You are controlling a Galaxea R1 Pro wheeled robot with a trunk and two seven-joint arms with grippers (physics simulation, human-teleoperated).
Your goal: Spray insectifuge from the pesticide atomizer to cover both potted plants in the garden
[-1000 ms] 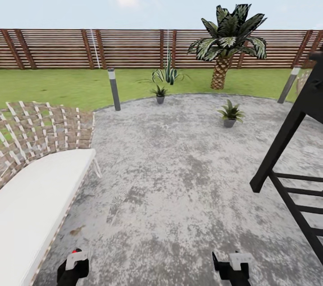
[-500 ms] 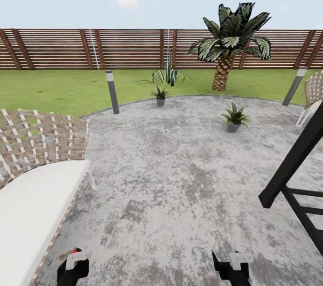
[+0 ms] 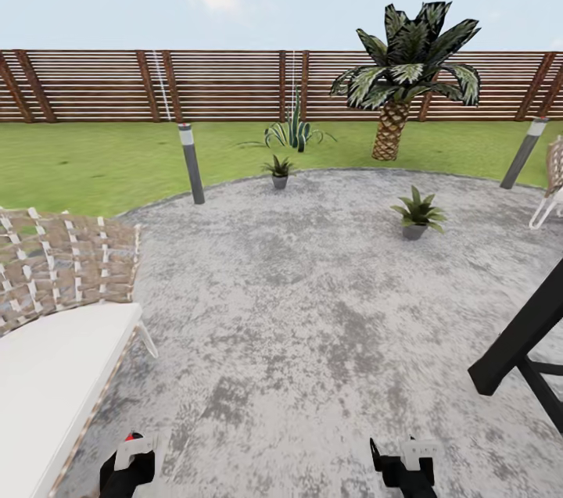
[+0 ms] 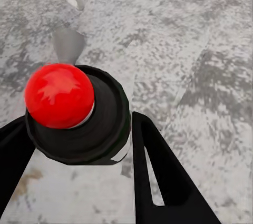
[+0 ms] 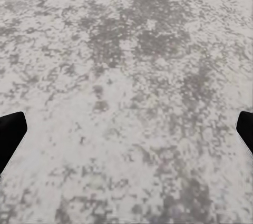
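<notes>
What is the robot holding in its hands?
The left hand grips the pesticide atomizer just below its red-topped spray head. The right hand holds nothing.

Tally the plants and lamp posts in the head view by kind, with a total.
Small potted plants: 2
Palm: 1
Striped agave: 1
Grey bollard lamp posts: 2
Total: 6
</notes>
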